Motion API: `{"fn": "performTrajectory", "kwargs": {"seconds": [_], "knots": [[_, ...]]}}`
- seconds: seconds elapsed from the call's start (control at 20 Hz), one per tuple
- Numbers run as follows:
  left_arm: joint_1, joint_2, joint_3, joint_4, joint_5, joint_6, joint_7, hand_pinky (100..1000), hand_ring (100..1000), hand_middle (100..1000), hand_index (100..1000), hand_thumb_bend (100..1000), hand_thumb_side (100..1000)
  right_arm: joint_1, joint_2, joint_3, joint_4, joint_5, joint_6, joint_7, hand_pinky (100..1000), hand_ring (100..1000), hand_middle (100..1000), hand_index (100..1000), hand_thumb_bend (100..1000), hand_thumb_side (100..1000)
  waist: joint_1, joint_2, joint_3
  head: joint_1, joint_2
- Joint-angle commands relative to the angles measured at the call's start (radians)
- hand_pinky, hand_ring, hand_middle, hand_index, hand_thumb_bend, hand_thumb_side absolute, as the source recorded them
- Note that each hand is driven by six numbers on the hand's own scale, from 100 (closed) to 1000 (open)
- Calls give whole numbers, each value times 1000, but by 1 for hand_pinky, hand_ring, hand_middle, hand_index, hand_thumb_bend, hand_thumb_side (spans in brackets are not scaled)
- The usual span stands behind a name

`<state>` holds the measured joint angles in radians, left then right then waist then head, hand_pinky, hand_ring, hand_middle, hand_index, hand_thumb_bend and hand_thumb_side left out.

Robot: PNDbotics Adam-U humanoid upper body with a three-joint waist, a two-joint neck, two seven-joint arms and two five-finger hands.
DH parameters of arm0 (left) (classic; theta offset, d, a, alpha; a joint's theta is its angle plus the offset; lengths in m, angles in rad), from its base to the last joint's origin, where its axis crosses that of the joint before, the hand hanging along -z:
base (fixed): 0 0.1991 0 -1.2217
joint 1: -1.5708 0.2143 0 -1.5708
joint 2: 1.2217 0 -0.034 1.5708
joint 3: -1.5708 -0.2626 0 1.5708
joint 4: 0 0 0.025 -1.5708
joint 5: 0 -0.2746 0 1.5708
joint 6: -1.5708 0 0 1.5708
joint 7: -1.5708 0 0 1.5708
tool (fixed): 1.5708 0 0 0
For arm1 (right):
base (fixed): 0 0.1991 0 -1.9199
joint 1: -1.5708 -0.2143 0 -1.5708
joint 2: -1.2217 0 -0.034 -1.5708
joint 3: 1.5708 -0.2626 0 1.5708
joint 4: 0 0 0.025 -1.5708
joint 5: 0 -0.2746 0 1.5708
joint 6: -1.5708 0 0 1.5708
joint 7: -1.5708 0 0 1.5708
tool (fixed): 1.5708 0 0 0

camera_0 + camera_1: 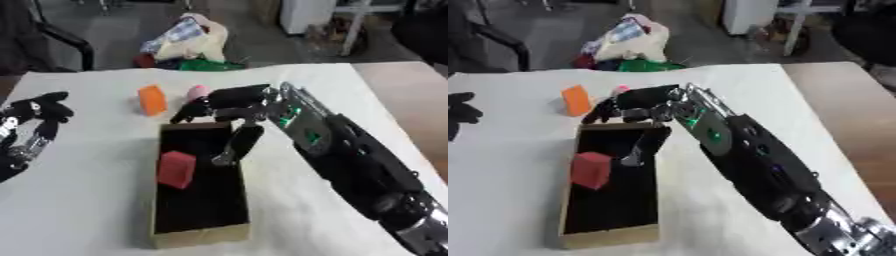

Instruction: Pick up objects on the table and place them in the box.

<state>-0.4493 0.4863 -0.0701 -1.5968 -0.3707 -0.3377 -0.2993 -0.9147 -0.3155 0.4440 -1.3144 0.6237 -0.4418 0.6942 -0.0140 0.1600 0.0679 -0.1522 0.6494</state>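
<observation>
While the right hand [229,102] hangs over the box's [199,235] far edge, fingers relaxed, holding nothing; red block [177,169] inside — orange block [152,100], pink thing [198,92] just beyond; left hand [37,112] open at left edge.

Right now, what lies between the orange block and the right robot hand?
A small pink rounded object sits on the white cloth between the orange block and the right robot hand, clearest in the left eye view.

A tabletop [79,210] draped in white cloth is seen against a grey floor [118,30]. A heap of bags and cloth [188,45] is piled just beyond its far edge, a dark chair [61,37] is set at left, and white furniture [306,15] at upper right.
</observation>
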Motion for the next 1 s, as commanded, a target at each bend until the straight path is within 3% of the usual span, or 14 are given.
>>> {"fn": "performTrajectory", "kwargs": {"seconds": [0.05, 0.2, 0.45, 0.8, 1.0], "knots": [[-17, 27, 13, -14, -4, -2, 2, 762, 712, 700, 961, 100, 1000, -18, -22, -3, -62, 49, -28, -19, 872, 893, 978, 1000, 517, 572, 5, -12, 10, 3, -8], [-23, 31, 12, -21, -6, -4, 2, 763, 714, 702, 961, 100, 1000, -28, -37, -11, -97, 51, -32, -59, 865, 884, 961, 1000, 491, 573, 2, -1, 13, 1, -13], [-18, 30, 12, -23, -2, -1, -2, 761, 711, 699, 962, 100, 1000, -54, -55, -88, -87, 78, 51, -129, 864, 871, 942, 1000, 480, 555, -5, -17, 21, 7, -8], [-14, 21, 7, -34, 7, -7, -5, 761, 710, 697, 959, 100, 1000, -113, 23, -215, 127, 225, 146, -237, 852, 861, 918, 1000, 434, 504, -9, -23, 41, -2, -5], [-16, 20, 4, -43, 16, -7, -8, 761, 710, 697, 959, 100, 1000, -132, 50, -239, 213, 297, 133, -275, 853, 861, 918, 1000, 433, 503, -11, -26, 51, -6, -3]]}}
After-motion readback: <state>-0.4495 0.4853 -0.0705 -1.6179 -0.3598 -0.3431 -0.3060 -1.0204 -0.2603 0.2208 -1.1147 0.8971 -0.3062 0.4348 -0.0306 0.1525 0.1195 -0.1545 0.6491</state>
